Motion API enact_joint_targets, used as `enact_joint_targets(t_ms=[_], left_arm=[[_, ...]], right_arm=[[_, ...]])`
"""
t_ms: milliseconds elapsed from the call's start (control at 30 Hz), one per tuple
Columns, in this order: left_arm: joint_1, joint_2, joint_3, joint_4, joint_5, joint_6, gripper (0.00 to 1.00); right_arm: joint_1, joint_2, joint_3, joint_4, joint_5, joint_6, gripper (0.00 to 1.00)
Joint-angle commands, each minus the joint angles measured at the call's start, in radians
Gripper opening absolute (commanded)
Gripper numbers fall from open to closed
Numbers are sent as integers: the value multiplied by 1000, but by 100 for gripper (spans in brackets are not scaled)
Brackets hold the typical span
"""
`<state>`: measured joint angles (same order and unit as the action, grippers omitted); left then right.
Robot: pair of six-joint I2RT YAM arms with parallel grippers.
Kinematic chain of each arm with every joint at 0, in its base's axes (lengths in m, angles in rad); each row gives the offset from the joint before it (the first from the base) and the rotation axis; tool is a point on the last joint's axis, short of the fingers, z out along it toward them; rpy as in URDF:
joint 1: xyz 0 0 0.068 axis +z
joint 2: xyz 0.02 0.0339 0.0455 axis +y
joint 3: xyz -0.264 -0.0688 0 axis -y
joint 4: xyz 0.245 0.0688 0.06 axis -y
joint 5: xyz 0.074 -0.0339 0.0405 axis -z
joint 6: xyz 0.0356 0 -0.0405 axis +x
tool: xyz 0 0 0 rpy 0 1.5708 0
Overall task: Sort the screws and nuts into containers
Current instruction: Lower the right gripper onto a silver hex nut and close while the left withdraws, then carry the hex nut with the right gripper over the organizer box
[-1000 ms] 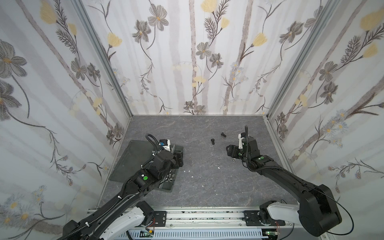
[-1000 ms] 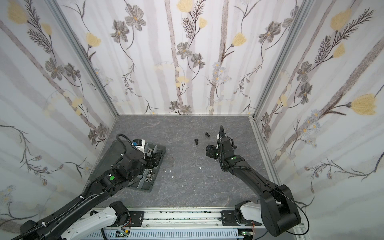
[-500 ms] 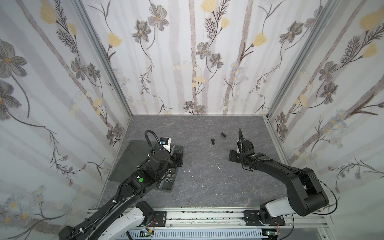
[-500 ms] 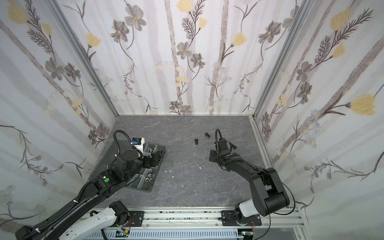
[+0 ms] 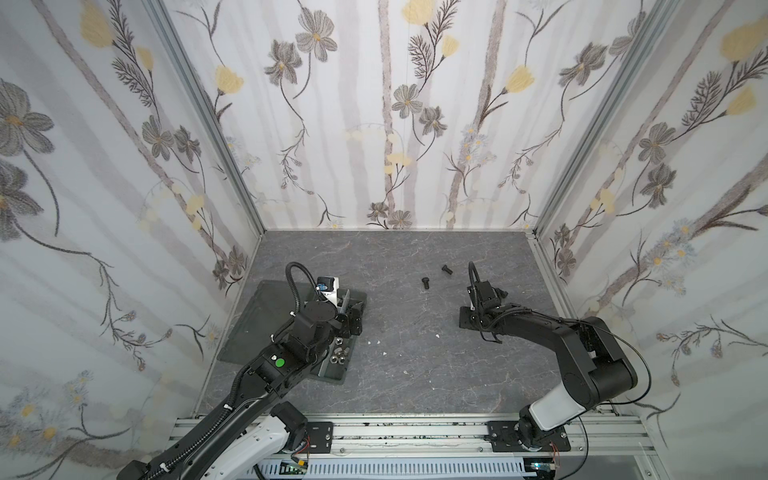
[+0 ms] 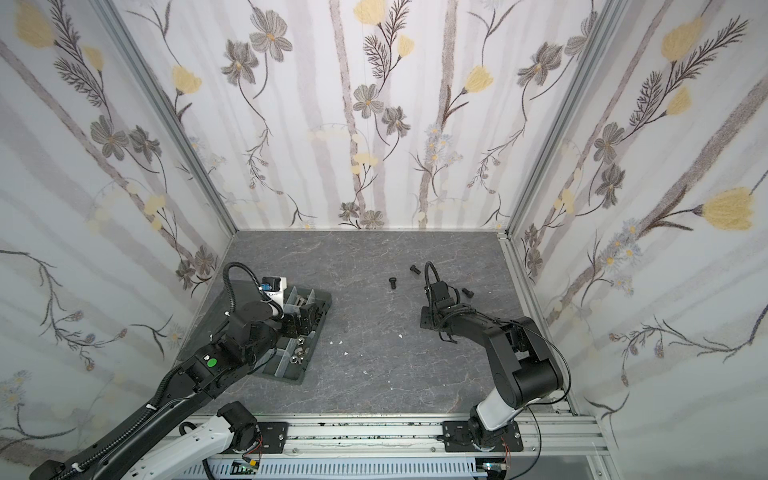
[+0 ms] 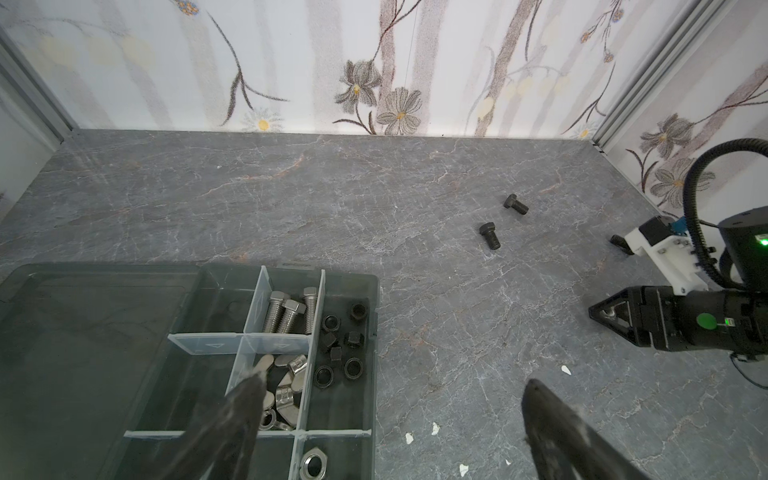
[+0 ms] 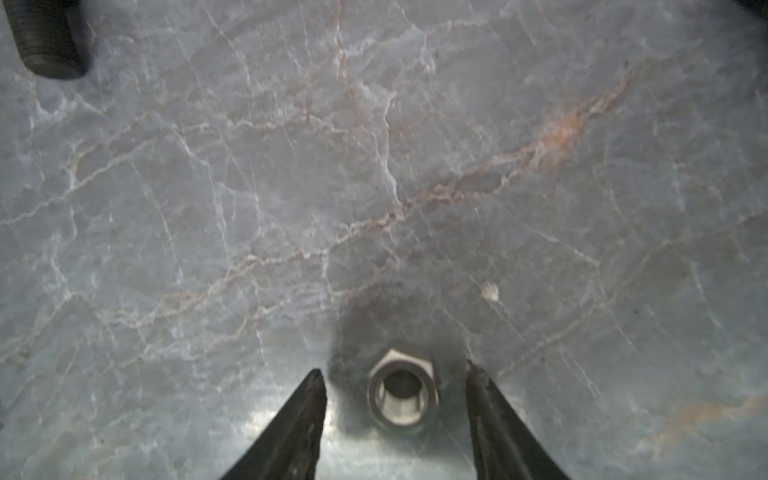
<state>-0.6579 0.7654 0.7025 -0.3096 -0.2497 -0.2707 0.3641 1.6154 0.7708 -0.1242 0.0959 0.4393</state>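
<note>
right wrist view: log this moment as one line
right gripper: open, straddling silver hex nut on table, no contact | left gripper: open over tray edge | black screws: loose

No lettering I can read: just small triangle marks on the dividers [image 7: 214,345], and a blurred stamp on a wing nut [image 7: 284,392].

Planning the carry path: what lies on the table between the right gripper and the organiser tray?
Bare grey tabletop with only a few tiny white flecks, shown in both top views. The black screws lie farther back.
</note>
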Motion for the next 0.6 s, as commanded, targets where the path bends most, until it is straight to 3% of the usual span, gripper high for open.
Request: enact_joint_targets(t_ms=[0, 567], left_arm=[[7, -6, -4, 35, 15, 3, 96], [13, -19, -11, 35, 18, 1, 98]], right_arm=[[6, 17, 13, -9, 1, -3, 52], [41, 14, 14, -33, 34, -11, 24]])
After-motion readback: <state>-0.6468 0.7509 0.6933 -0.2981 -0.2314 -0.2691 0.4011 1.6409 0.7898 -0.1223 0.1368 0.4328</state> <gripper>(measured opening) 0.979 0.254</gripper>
